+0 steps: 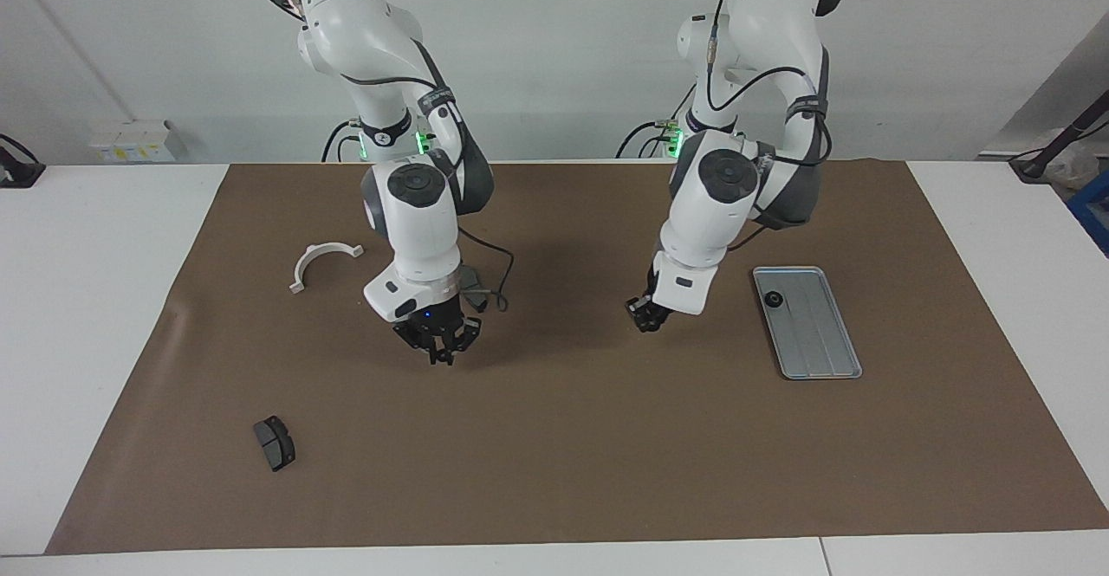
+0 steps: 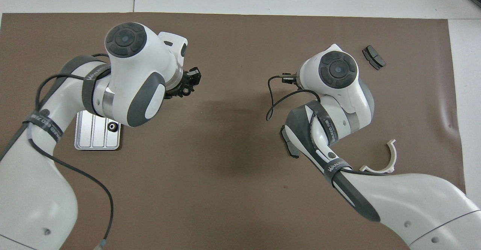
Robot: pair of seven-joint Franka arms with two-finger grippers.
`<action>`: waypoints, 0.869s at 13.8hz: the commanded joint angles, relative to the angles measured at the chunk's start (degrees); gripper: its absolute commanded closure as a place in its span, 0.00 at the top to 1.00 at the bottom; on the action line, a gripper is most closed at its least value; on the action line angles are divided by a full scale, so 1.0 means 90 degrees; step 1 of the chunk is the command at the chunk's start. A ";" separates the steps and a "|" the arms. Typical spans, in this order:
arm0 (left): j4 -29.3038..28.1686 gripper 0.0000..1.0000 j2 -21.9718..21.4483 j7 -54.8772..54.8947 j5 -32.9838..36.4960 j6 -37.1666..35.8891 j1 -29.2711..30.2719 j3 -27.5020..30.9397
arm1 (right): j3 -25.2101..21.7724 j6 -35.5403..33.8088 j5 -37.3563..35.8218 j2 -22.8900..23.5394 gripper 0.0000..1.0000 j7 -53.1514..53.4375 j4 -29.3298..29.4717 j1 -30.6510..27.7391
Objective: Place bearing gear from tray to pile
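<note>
A small black bearing gear [image 1: 774, 300] [image 2: 112, 127] lies on the silver tray [image 1: 819, 342] [image 2: 90, 137], in the corner nearest the robots. My left gripper [image 1: 643, 320] [image 2: 189, 81] hangs over bare mat between the tray and the table's middle; I cannot make out anything in it. The pile is scattered: a white half-ring [image 1: 322, 262] [image 2: 389, 159] and two dark brake pads [image 1: 275, 443] [image 2: 374, 57], [image 1: 472, 286] [image 2: 291, 146]. My right gripper [image 1: 440, 352] seems closed on something, low over the mat beside the pad that its arm partly hides. Its own wrist covers it in the overhead view.
A brown mat [image 1: 563, 455] covers most of the white table. A black cable [image 1: 498, 286] [image 2: 272, 103] loops off the right wrist. In the overhead view the left forearm covers part of the tray.
</note>
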 commanded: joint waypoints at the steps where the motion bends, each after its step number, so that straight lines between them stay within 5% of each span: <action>1: -0.0002 0.14 0.0306 -0.0629 0.0359 0.0302 -0.0450 0.0115 | 0.0111 0.0459 -0.0042 -0.0204 0.00 -0.0571 -0.0543 -0.0419; 8: -0.0002 0.20 0.0902 -0.1637 0.0537 0.0850 -0.1125 0.0115 | 0.0140 0.0432 0.0346 -0.0184 0.00 -0.2024 -0.0768 -0.1386; 9: 0.0007 0.26 0.0903 -0.1637 0.0517 0.0840 -0.1125 0.0105 | 0.0140 0.0412 0.0445 -0.0184 0.00 -0.2308 -0.0778 -0.1503; 11: 0.0095 0.69 0.0864 -0.1637 0.0546 0.0820 -0.1125 0.0115 | 0.0140 0.0383 0.0456 -0.0175 0.00 -0.2506 -0.0807 -0.1670; 12: 0.0192 0.75 0.0844 -0.1628 0.0556 0.0733 -0.1125 0.0115 | 0.0140 0.0392 0.0456 -0.0146 0.00 -0.2525 -0.0836 -0.1680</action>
